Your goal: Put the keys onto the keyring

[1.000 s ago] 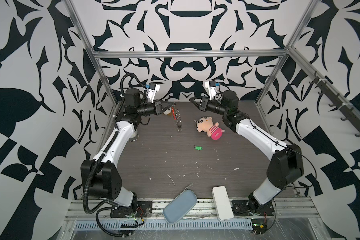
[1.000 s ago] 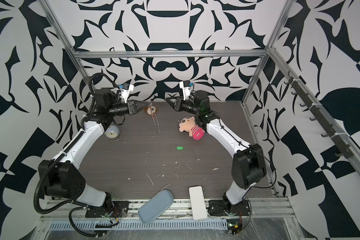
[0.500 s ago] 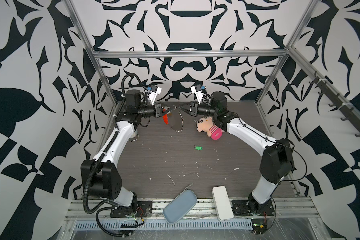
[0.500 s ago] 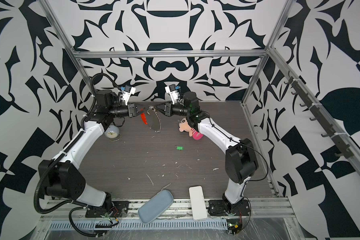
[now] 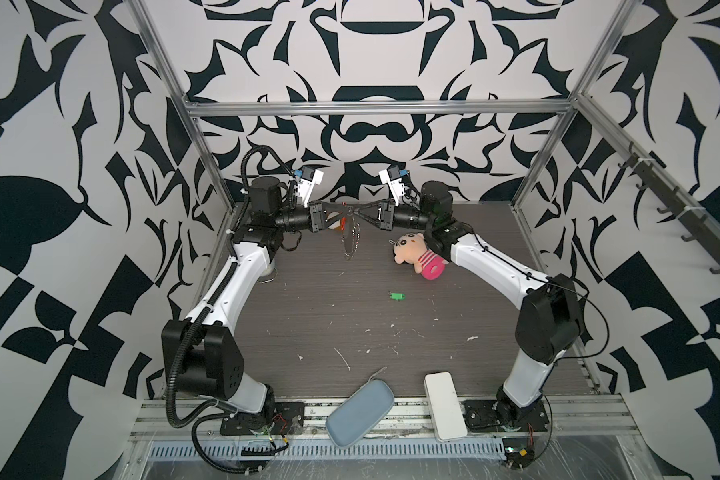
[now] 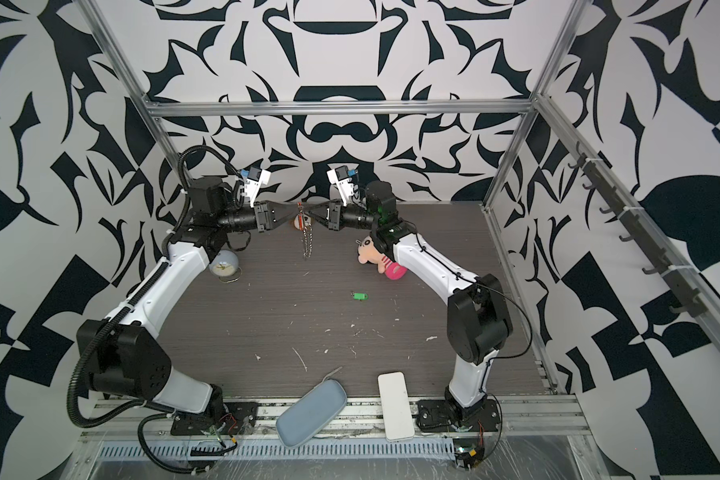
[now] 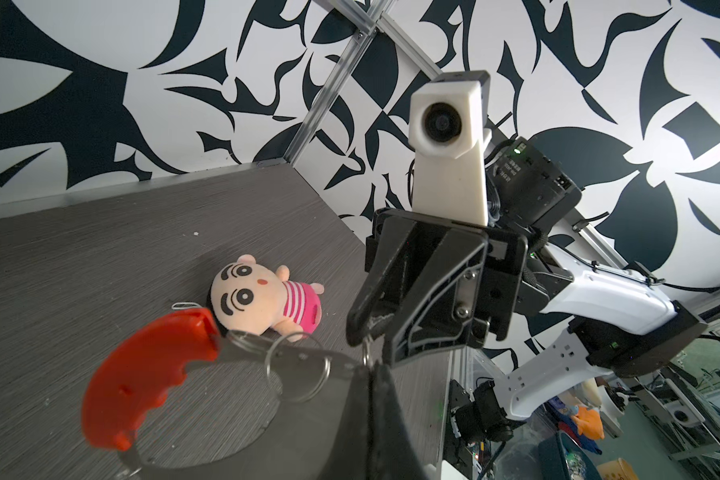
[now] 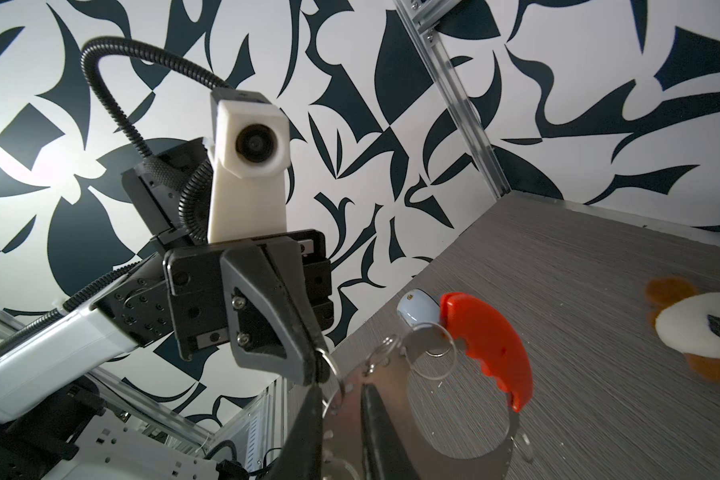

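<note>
The keys, one small green piece [image 5: 397, 295] [image 6: 360, 295], lie on the table right of centre, far from both grippers. The keyring [image 5: 350, 239] [image 6: 307, 235] hangs in the air at the back, with its red segment [image 7: 150, 374] [image 8: 487, 345] and silver rings on a metal crescent. My left gripper [image 5: 347, 212] [image 6: 297, 214] [image 7: 373, 370] is shut on one of its small rings. My right gripper [image 5: 356, 212] [image 6: 309, 216] [image 8: 341, 395] meets it tip to tip. Its jaws stand narrowly apart with the keyring's metal and a ring in the gap.
A plush doll in pink stripes [image 5: 418, 257] [image 7: 262, 297] lies under the right forearm. A brown and white plush [image 8: 695, 332] sits at the back. A small clock [image 6: 224, 266] stands by the left arm. A blue-grey case [image 5: 360, 415] and a white box [image 5: 443, 411] overhang the front edge.
My right gripper has swung left from above the doll to meet the left gripper at the keyring. The left gripper has kept its hold and the keyring has turned slightly.
</note>
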Robot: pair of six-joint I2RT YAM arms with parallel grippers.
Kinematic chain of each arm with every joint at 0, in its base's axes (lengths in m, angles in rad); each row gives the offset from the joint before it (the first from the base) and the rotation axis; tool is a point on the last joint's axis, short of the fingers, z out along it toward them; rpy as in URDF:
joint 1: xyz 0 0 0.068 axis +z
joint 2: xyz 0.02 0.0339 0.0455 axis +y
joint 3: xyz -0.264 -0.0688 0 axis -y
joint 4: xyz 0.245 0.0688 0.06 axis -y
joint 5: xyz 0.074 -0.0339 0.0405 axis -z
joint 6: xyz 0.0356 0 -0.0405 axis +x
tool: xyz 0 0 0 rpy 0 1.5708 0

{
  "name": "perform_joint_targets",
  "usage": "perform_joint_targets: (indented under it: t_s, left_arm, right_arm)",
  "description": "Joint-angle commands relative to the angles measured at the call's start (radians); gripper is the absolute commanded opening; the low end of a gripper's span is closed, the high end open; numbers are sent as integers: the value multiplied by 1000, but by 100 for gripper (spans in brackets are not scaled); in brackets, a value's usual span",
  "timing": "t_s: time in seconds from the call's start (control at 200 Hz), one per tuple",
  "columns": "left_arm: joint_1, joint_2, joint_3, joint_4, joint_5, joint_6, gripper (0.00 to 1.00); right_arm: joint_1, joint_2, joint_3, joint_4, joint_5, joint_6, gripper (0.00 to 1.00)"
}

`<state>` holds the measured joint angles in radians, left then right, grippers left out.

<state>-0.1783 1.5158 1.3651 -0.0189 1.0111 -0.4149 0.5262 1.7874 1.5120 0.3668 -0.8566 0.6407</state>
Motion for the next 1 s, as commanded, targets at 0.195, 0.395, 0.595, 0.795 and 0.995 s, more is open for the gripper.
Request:
perform_joint_targets:
  t_s: [0.195, 0.395, 0.595, 0.795, 0.995]
  left_arm:
    - [-9, 3, 21, 49, 20, -15, 0]
    - [-12, 6, 19, 56, 19, -20, 0]
    - [-12, 7, 15, 59, 6, -25, 0]
    - [-7, -25, -65, 175, -67, -93, 29]
    - [-1, -14, -139, 421, -60, -278, 24]
  right_arm:
    - [18, 6, 61, 66, -29, 23, 9]
    - [24, 9, 63, 80, -28, 35, 0]
    - [26, 18, 54, 155, -26, 93, 0]
    - [24, 16, 9, 289, 44, 155, 0]
    - [24, 29, 0, 394, 52, 231, 0]
